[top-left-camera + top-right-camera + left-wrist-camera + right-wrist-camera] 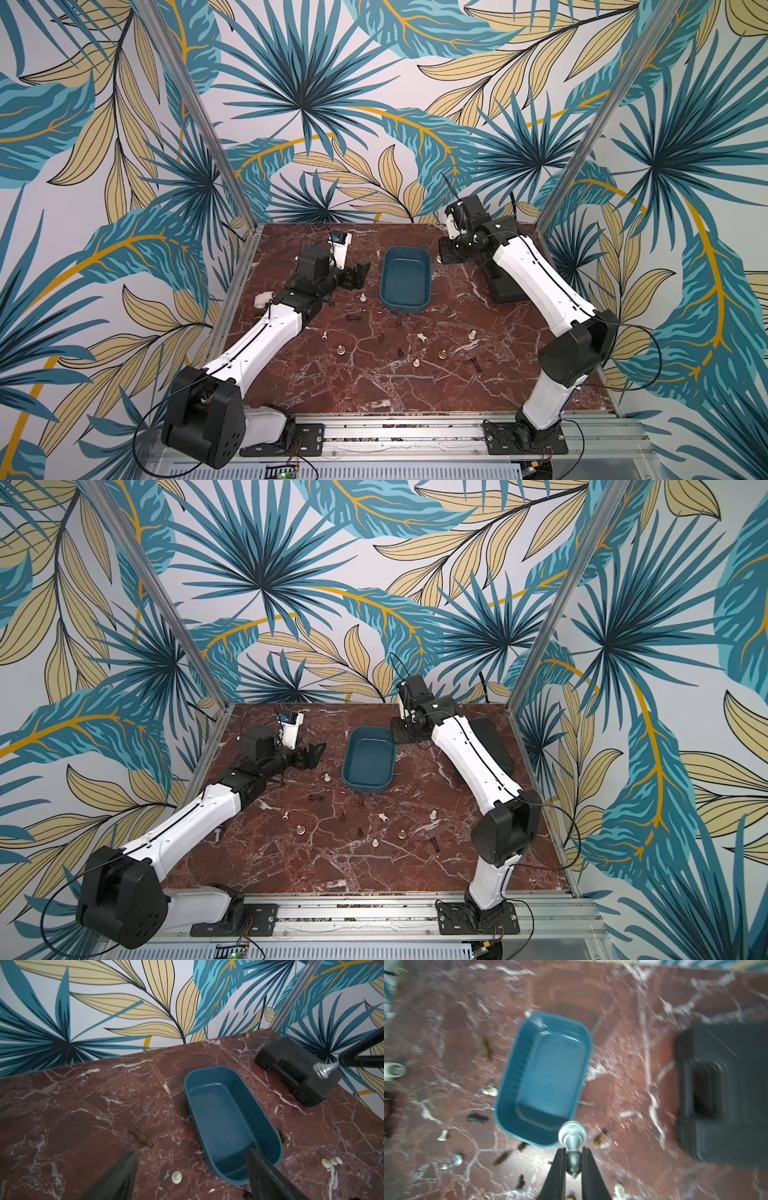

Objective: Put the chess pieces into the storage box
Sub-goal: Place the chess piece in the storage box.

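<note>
The teal storage box sits empty at the table's middle back, also seen in a top view and in both wrist views. My right gripper is shut on a silvery chess piece, held above the table by the box's far right corner. That piece also shows in the left wrist view. My left gripper hangs open left of the box, above a standing white piece. Several chess pieces lie scattered in front of the box, among them a brass one.
A flat black case lies right of the box, partly under my right arm. A white pipe elbow sits at the table's left edge beside my left arm. Metal frame posts stand at the back corners.
</note>
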